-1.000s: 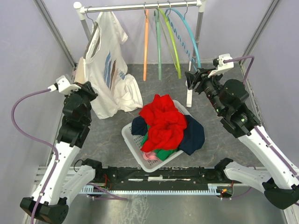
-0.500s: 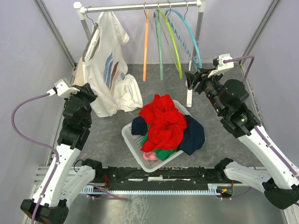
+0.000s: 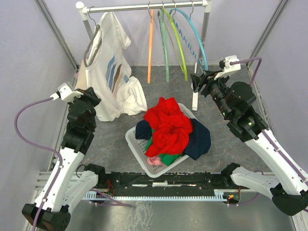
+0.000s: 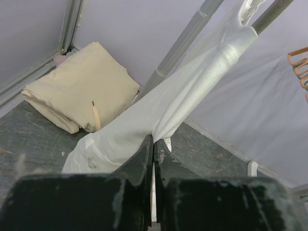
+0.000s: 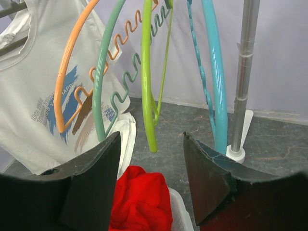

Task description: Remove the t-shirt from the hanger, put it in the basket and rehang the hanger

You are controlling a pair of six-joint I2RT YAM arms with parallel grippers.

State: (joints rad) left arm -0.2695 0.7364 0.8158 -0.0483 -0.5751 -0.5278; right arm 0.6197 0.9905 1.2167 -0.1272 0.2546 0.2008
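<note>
The nearer left gripper (image 4: 153, 144) is pinched shut on the white printed cotton t-shirt (image 3: 108, 72), which slants up and away to its dark hanger (image 3: 88, 48), while the right gripper (image 5: 151, 139) gapes empty.

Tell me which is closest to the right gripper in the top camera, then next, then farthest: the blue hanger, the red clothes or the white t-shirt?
Counting from the right gripper in the top view:
1. blue hanger, hanging just beyond it at the right end of the rail.
2. red clothes, piled in the basket in the middle.
3. white t-shirt, far off at the rail's left end.
</note>
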